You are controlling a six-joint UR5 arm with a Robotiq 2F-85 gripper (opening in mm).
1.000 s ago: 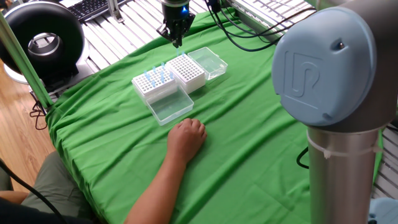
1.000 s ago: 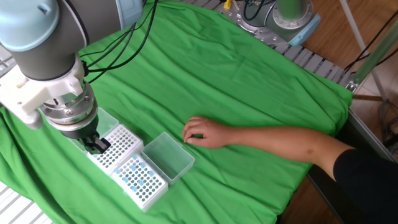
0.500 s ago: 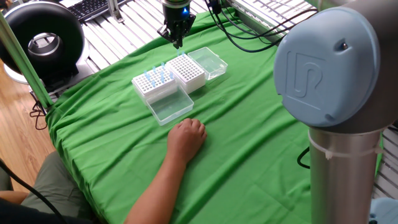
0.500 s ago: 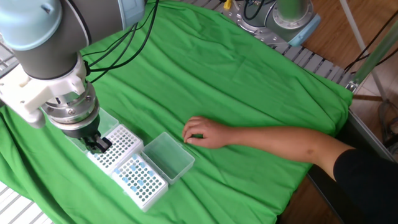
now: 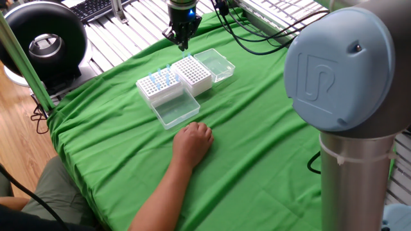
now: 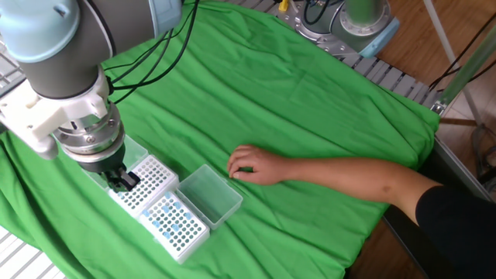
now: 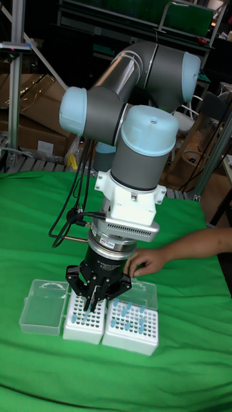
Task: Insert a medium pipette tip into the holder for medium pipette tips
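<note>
While the arm has stayed at almost the same height in the last second, the gripper still hangs over the holder for medium pipette tips on the green worktop; its fingers nearly meet, any tip between them indiscernible, so insertion looks unfinished.
</note>
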